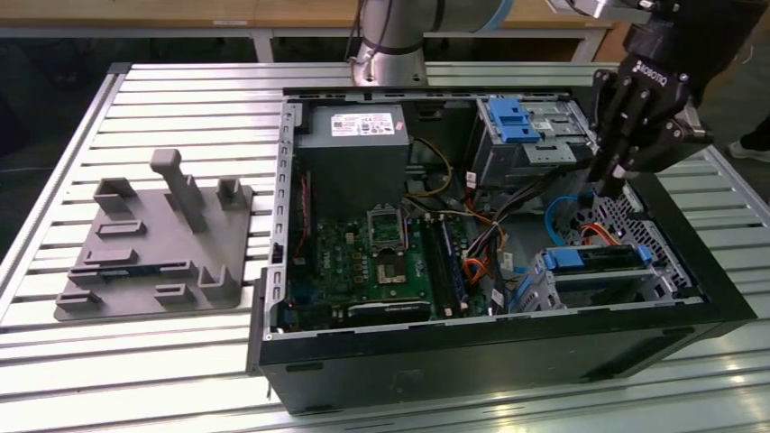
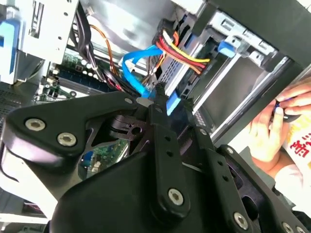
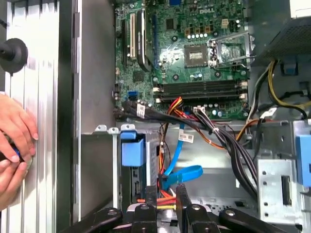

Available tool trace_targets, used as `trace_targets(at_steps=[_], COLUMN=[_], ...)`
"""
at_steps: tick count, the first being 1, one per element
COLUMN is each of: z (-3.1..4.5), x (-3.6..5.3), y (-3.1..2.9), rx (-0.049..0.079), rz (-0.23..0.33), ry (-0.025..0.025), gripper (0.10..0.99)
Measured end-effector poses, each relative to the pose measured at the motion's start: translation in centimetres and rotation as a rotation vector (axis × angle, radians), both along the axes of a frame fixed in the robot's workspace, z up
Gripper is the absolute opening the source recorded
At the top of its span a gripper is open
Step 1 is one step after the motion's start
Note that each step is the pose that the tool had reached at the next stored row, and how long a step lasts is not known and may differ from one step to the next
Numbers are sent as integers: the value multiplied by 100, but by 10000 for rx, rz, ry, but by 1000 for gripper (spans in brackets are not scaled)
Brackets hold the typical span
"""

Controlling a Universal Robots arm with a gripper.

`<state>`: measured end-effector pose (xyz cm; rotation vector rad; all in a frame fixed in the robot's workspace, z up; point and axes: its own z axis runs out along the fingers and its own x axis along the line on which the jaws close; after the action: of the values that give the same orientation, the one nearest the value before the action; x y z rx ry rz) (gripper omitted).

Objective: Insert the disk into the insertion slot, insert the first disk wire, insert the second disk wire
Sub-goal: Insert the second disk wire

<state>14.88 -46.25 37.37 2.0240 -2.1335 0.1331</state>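
The disk (image 1: 600, 259), silver in a blue carrier, lies inside the insertion slot (image 1: 616, 289), a silver cage at the case's corner nearest the exterior view's right. My black gripper (image 1: 608, 187) hangs just above and behind that cage. In both wrist views its fingers are part open and empty, short of a flat blue disk wire (image 2: 171, 103), whose loop (image 3: 183, 173) curls just ahead of the gripper (image 3: 166, 193). A red, yellow and black wire bundle (image 2: 183, 52) runs to the back of the disk beside the blue carrier tab (image 2: 228, 46). The carrier (image 3: 132, 148) sits flush in the cage.
A taller grey bay with a blue latch (image 1: 515, 120) stands behind the gripper. The motherboard (image 1: 385, 262) and black cable bundles (image 3: 228, 145) fill the case. A person's hand (image 3: 14, 136) rests outside the case wall. A grey fixture (image 1: 157, 244) lies at the exterior view's left.
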Motion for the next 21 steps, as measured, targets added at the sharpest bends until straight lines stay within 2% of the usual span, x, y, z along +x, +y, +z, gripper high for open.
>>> trace_targets(at_steps=[6,13,18,21], z=[-48,-102,-126,-133], x=[-40,-52,-94,-113], y=[7,45,67,74], rx=[-261,-409,-490,-571], rz=[87,588,722,767], ry=[-1,-6,-7,-61], gripper=[298,298,298,298])
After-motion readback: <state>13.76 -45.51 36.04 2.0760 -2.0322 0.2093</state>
